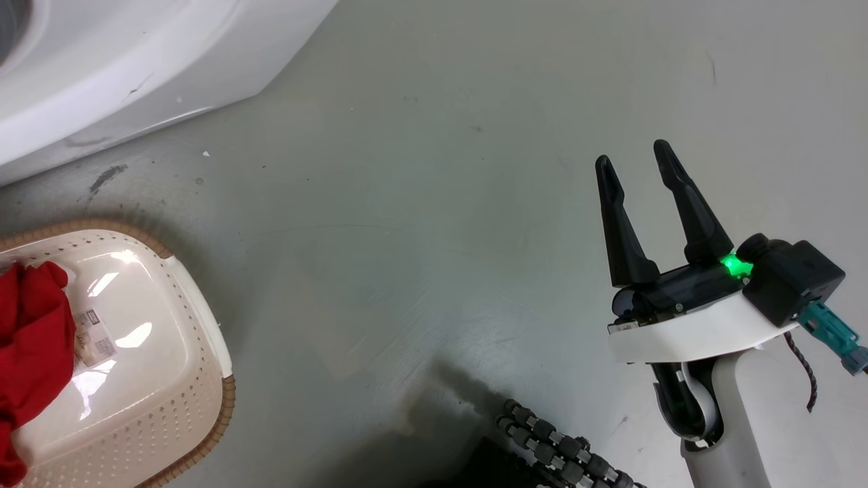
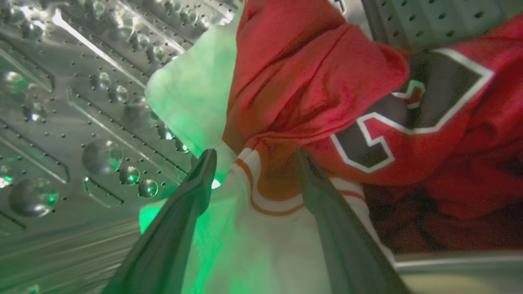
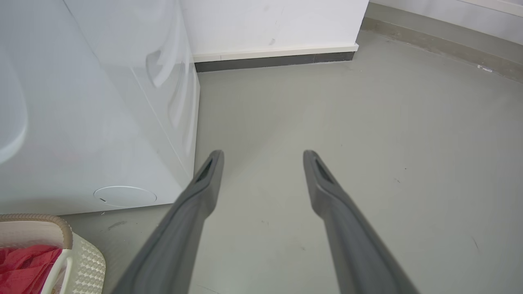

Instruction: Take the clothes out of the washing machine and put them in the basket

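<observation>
Inside the washing machine's perforated steel drum lies a red garment with white panels, thin stripes and dark marks. My left gripper stands open around it, white and red fabric bunched between the two fingers. The washing machine stands at the upper left of the head view and shows its white side in the right wrist view. The cream basket sits on the floor at the lower left with a plain red garment in it. My right gripper hangs open over bare floor, holding nothing.
Grey floor spreads right of the washer and basket. A white wall with dark skirting closes the far side. A black ribbed cable lies at the bottom of the head view. The basket corner sits beside the washer's round service cover.
</observation>
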Controlling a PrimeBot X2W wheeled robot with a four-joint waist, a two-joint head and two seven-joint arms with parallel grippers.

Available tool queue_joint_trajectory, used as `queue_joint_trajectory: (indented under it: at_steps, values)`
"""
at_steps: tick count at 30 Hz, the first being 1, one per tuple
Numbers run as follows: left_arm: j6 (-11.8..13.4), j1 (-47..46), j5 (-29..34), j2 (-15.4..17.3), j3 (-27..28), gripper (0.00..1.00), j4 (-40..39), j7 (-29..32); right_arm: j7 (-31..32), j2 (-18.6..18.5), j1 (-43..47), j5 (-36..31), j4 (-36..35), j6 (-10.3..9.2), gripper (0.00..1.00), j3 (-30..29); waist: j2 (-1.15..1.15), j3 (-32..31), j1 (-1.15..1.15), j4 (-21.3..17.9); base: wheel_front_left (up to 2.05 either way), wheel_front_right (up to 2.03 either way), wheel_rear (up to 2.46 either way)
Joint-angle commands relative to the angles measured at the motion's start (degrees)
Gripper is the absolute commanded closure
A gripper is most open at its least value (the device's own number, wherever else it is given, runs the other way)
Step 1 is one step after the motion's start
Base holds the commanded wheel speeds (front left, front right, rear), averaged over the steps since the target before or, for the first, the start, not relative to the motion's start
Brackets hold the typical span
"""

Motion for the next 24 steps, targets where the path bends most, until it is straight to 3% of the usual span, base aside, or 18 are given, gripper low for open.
queue_joint_trajectory:
  at_steps: [1, 2, 3, 4, 10, 15, 20, 24]
  values:
    - [0.2, 2.8, -0.2, 0.2, -0.3, 0.08, 0.6, 2.1, -0.1, 0.0, -0.5, 0.4, -0.3, -0.05, 0.0, -0.3, 0.0, 0.2, 0.0, 0.0, 0.0, 0.0, 0.0]
    - [0.3, 3.1, -0.3, 0.3, -0.3, 0.56, 0.2, 2.6, -0.1, 0.0, -0.5, 0.5, -0.3, -0.06, 0.0, -0.3, 0.0, 0.2, 0.0, 0.0, 0.0, 0.0, 0.0]
    - [0.5, 3.2, -0.5, 0.5, -0.1, 0.95, -0.5, 2.3, -0.1, 0.0, -0.5, 0.6, -0.3, -0.05, 0.0, -0.3, 0.0, 0.4, 0.0, 0.0, 0.0, 0.0, 0.0]
    - [0.6, 3.2, -0.4, 0.8, 0.0, 1.0, -1.1, 2.0, -0.1, 0.0, -0.6, 0.8, -0.2, -0.05, 0.0, -0.2, 0.0, 0.5, 0.0, 0.0, 0.0, 0.0, 0.0]
    - [3.3, 2.3, 0.8, 2.0, 0.7, 1.0, -3.3, -4.0, -0.1, 0.0, -1.3, 1.3, 0.0, -0.06, 0.0, 0.3, 0.0, 0.7, 0.0, -0.3, 0.0, 0.0, 0.0]
    - [6.8, 1.9, 1.7, 1.9, 1.6, 1.0, -2.4, -12.6, -0.1, 0.0, -1.8, 1.1, 0.3, -0.06, 0.0, 0.4, 0.0, 0.3, 0.0, -0.6, 0.0, 0.0, 0.0]
    - [10.0, 1.9, 0.9, 0.0, 2.4, 1.0, 0.0, -21.8, -0.1, 0.0, -2.2, 0.4, 0.5, -0.05, 0.0, -0.1, 0.0, -1.3, 0.0, -0.2, 0.0, 0.0, 0.0]
    - [11.0, 1.7, 0.5, -1.9, 2.3, 1.0, 1.9, -26.9, -0.1, 0.0, -1.9, -0.1, 0.5, -0.05, 0.0, -0.8, 0.0, -2.6, 0.0, 0.7, 0.0, 0.0, 0.0]
